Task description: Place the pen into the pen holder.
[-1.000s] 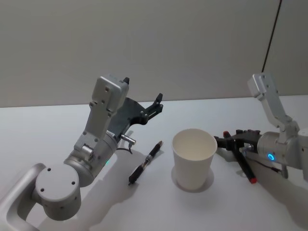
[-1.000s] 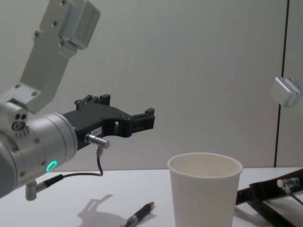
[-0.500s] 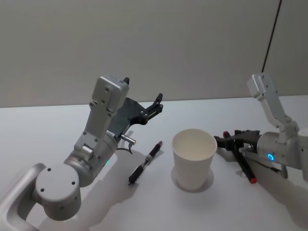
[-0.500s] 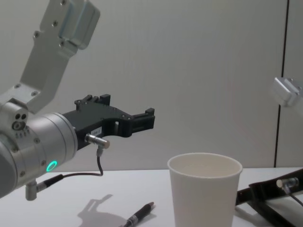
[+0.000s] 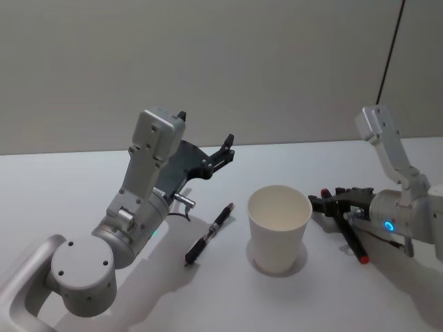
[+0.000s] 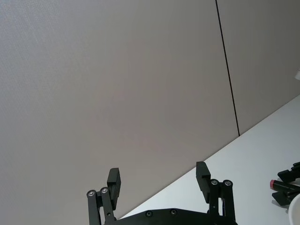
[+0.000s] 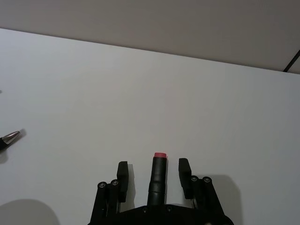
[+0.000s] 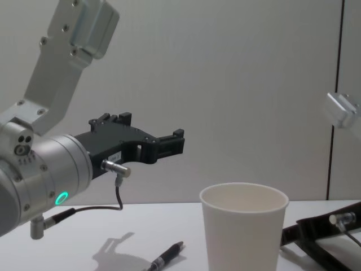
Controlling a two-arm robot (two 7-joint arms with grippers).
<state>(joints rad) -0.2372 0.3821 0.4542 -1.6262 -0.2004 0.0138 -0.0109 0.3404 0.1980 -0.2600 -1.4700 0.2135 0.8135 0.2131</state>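
Observation:
The pen holder, a white paper cup [image 5: 278,225] [image 8: 243,226], stands upright mid-table. A black pen with silver bands [image 5: 210,234] [image 8: 166,257] lies flat on the table just left of it. My left gripper [image 5: 225,149] [image 6: 158,173] [image 8: 177,140] hangs open and empty above and behind that pen. My right gripper [image 5: 317,203] [image 7: 153,166] rests low on the table right of the cup. It is open, and a dark pen with a red end [image 5: 353,241] [image 7: 158,171] lies between its fingers, with a gap on each side.
The white table [image 5: 83,180] has free room on the left and behind the cup. A grey wall with a dark vertical seam [image 5: 391,48] stands behind it.

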